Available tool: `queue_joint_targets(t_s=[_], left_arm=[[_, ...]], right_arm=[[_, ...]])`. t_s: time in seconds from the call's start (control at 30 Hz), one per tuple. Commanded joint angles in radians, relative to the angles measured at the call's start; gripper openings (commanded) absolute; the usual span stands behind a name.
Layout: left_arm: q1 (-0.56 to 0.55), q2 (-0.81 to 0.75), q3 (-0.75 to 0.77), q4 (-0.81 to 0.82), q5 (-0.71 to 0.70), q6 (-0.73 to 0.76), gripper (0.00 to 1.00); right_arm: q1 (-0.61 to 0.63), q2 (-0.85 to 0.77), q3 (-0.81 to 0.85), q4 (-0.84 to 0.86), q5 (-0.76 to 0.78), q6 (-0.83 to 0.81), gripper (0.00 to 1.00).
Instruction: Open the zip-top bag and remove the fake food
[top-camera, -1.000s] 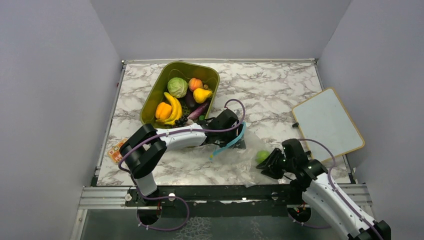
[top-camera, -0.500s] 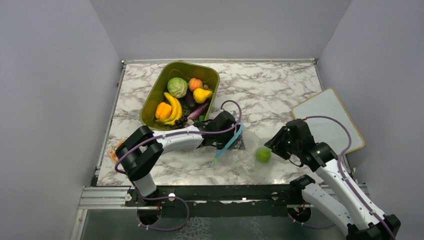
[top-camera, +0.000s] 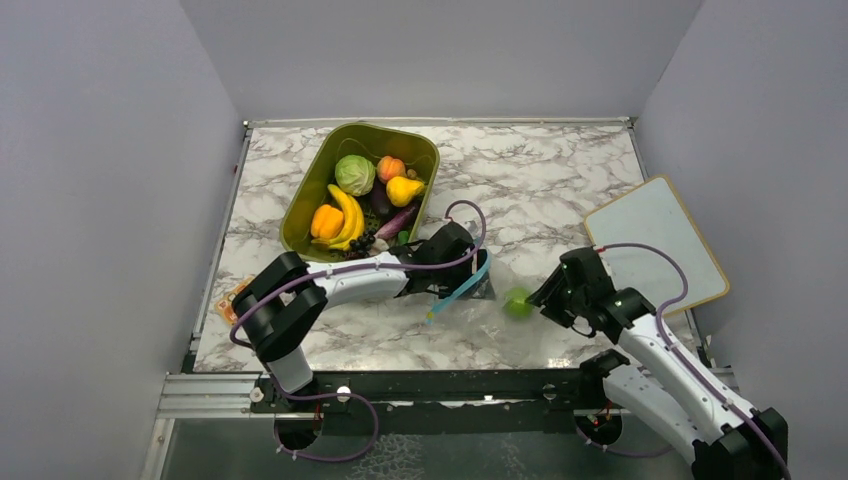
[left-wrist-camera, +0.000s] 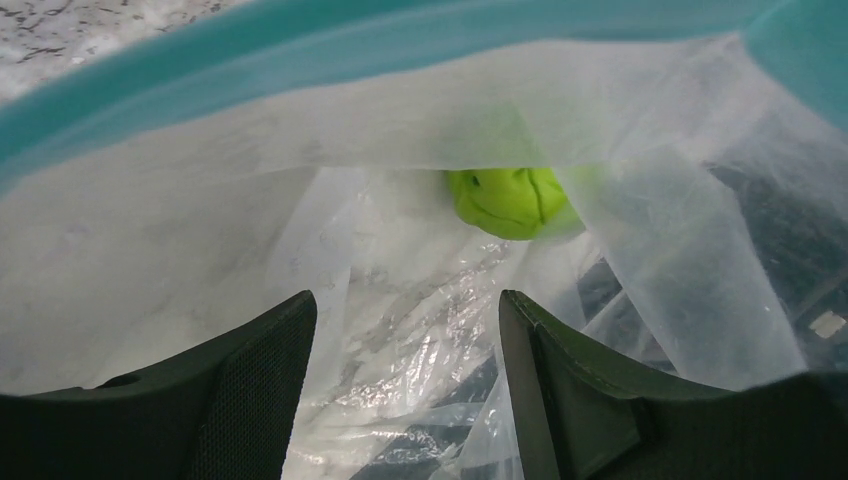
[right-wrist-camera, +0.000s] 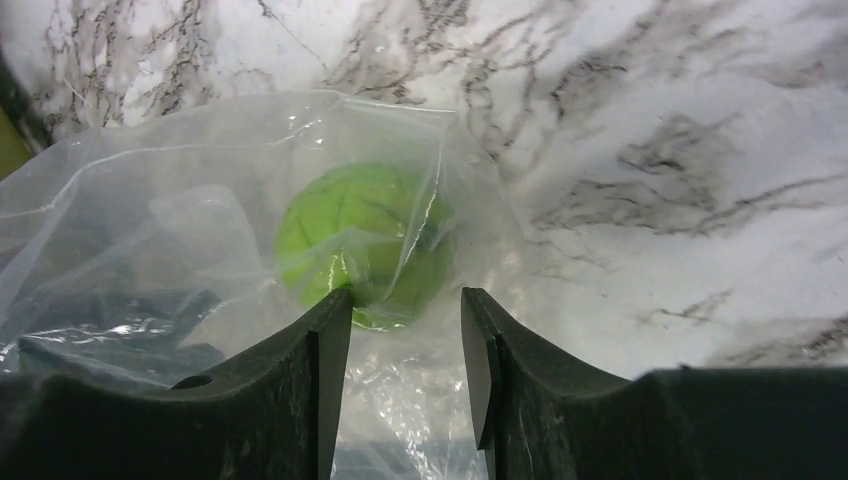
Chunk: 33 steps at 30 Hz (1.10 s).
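Observation:
The clear zip-top bag (top-camera: 487, 305) lies on the marble table, its teal zipper strip (top-camera: 459, 288) raised at the mouth. A light green round fake food piece (top-camera: 518, 301) sits inside its right end. My left gripper (top-camera: 465, 276) is open with its fingers inside the bag mouth; in the left wrist view (left-wrist-camera: 405, 300) the strip (left-wrist-camera: 400, 45) arcs overhead and the green piece (left-wrist-camera: 510, 200) lies ahead. My right gripper (top-camera: 541, 297) is open just right of the piece; in the right wrist view (right-wrist-camera: 407, 295) bag film lies between its fingers and the piece (right-wrist-camera: 360, 240) is just beyond the tips.
A green bin (top-camera: 304, 203) behind the left arm holds a cabbage (top-camera: 354, 174), peach fruit (top-camera: 390, 167), yellow pear (top-camera: 404, 189), eggplant (top-camera: 397, 218), bananas and an orange pepper. A white board (top-camera: 655, 245) lies at the right edge. An orange packet (top-camera: 235, 300) lies at the left.
My right gripper shifted a little up and toward the back of the table, staying just right of the green piece. The piece and bag end shifted slightly left. The left gripper stayed at the mouth.

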Motion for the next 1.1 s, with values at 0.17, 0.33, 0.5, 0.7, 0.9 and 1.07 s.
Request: queue_joint_targets(t_s=[0.17, 0.33, 0.5, 0.7, 0.9, 1.07], left_arm=[[-0.019, 0.051, 0.052, 0.039, 0.019, 0.0, 0.69], [-0.019, 0.053, 0.046, 0.026, -0.038, -0.022, 0.69], [-0.01, 0.046, 0.037, 0.015, -0.133, -0.065, 0.57], [-0.012, 0.14, 0.164, -0.098, -0.174, -0.049, 0.5], [-0.012, 0.156, 0.165, -0.066, -0.162, -0.048, 0.49], [-0.013, 0.15, 0.162, -0.056, -0.162, -0.045, 0.5]], right_arm=[[0.0, 0.094, 0.039, 0.114, -0.007, -0.134, 0.43], [-0.001, 0.117, 0.033, 0.048, 0.098, -0.088, 0.41], [-0.001, 0.146, 0.002, 0.076, 0.06, -0.061, 0.37], [-0.001, 0.099, 0.009, 0.064, 0.072, -0.077, 0.36], [-0.001, 0.073, 0.023, 0.054, 0.087, -0.089, 0.33], [-0.001, 0.03, 0.084, -0.017, 0.238, 0.006, 0.31]])
